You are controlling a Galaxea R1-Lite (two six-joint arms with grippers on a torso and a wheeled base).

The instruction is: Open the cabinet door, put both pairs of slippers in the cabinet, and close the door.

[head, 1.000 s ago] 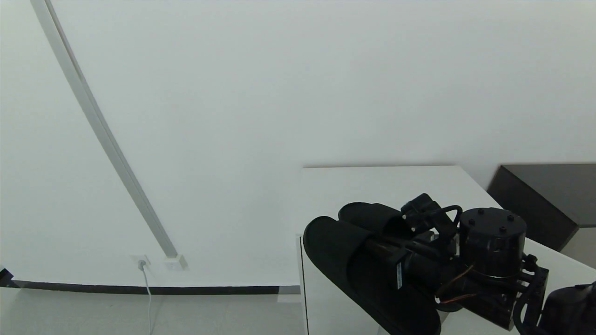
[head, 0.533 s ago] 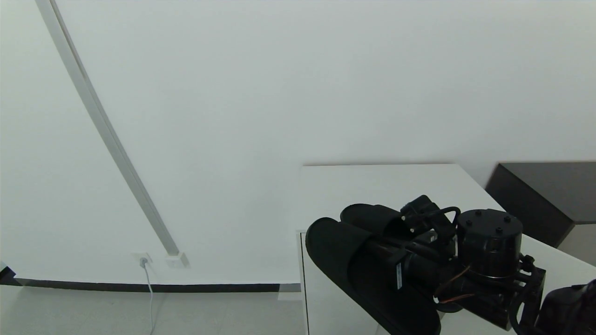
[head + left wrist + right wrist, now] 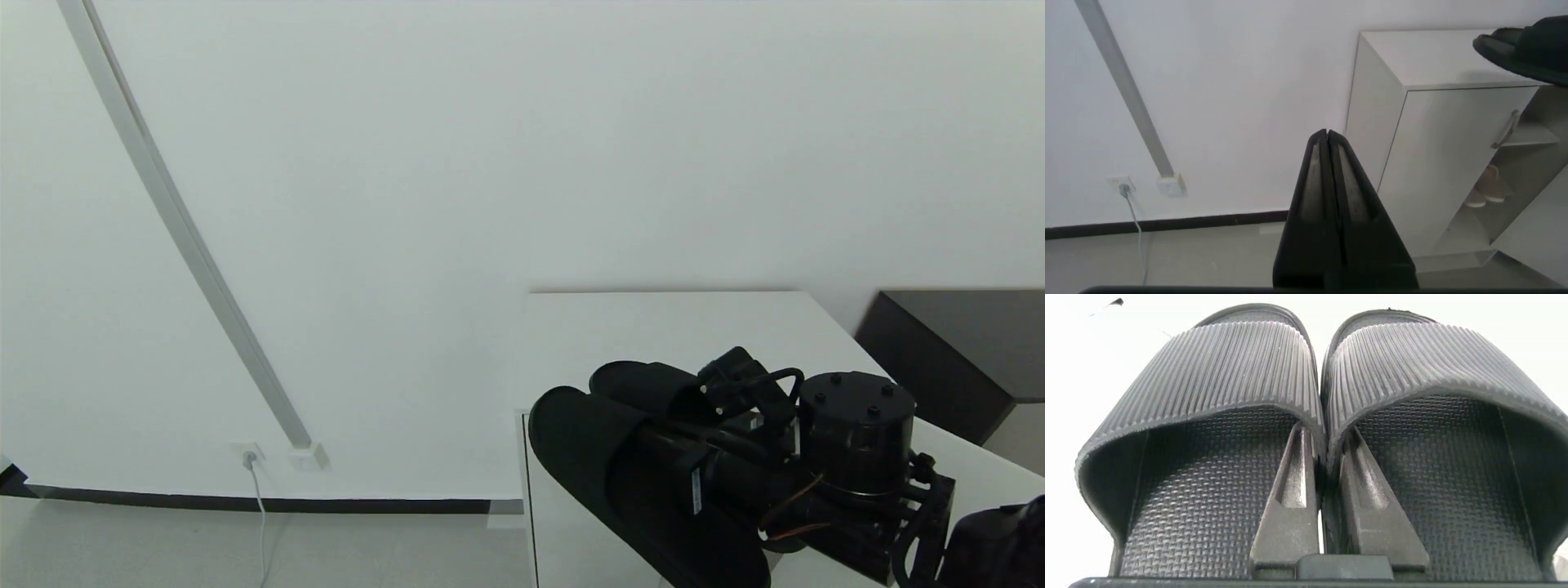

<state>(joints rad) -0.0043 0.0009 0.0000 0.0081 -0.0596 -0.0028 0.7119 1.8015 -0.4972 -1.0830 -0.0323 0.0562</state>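
My right gripper [image 3: 682, 445] is shut on a pair of black ribbed slippers [image 3: 608, 453], held just above the front left corner of the white cabinet's top [image 3: 669, 327]. In the right wrist view its fingers [image 3: 1290, 498] reach under the straps and pinch the two slippers [image 3: 1233, 384] together where they meet. My left gripper [image 3: 1327, 140] is shut and empty, out in front of the cabinet [image 3: 1380, 139]. Beside the door panel with its handle [image 3: 1505, 129], shelves show, and a pale pair of slippers [image 3: 1490, 186] lies on a lower shelf. The black pair's toe [image 3: 1535, 41] juts over the cabinet top.
A dark piece of furniture [image 3: 955, 335] stands to the right of the cabinet. On the white wall to the left runs a slanted cable duct [image 3: 180, 237], ending at a socket with a cord [image 3: 249, 461]. Open floor [image 3: 245, 543] lies left of the cabinet.
The right arm with the black slippers has drifted very slightly down and to the left. The head view wobbled a little.
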